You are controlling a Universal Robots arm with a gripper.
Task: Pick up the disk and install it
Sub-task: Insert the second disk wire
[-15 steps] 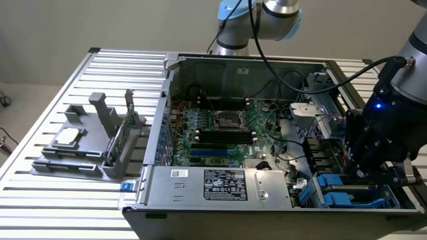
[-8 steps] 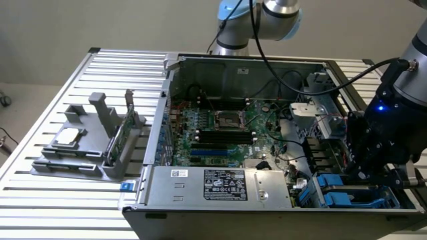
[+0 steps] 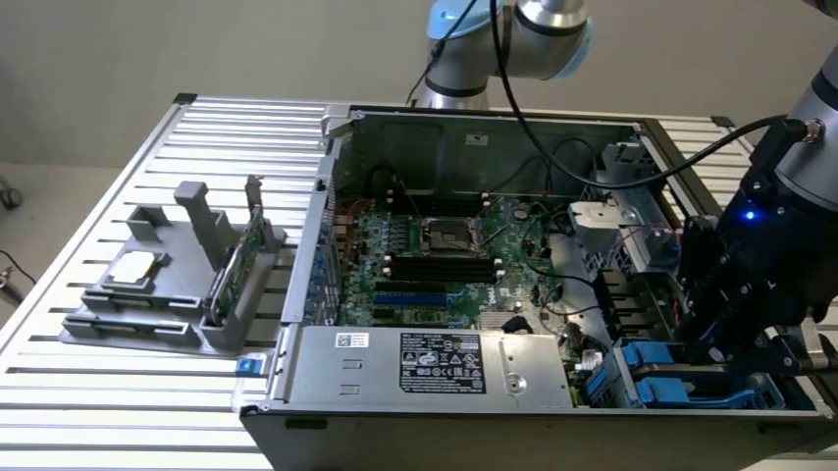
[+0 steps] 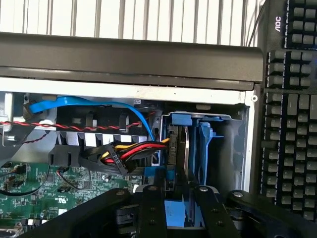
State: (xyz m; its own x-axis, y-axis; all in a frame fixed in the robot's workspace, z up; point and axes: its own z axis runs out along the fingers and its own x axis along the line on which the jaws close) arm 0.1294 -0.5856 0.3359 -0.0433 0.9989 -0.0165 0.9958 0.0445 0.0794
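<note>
Pincer [image 4: 173, 191] narrow, fingers astride the disk [image 4: 179, 148], seated on edge in blue bay at PC case [image 3: 392, 432] corner; grip unclear.

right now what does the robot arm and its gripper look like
The arm is silver with pale blue joint caps, and a black cable runs along it. The gripper is black and boxy with a small blue light, and its black fingers have bolt heads.

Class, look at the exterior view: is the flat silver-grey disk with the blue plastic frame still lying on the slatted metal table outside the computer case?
No: the blue-framed disk sits in the case's drive bay, below the gripper.
</note>
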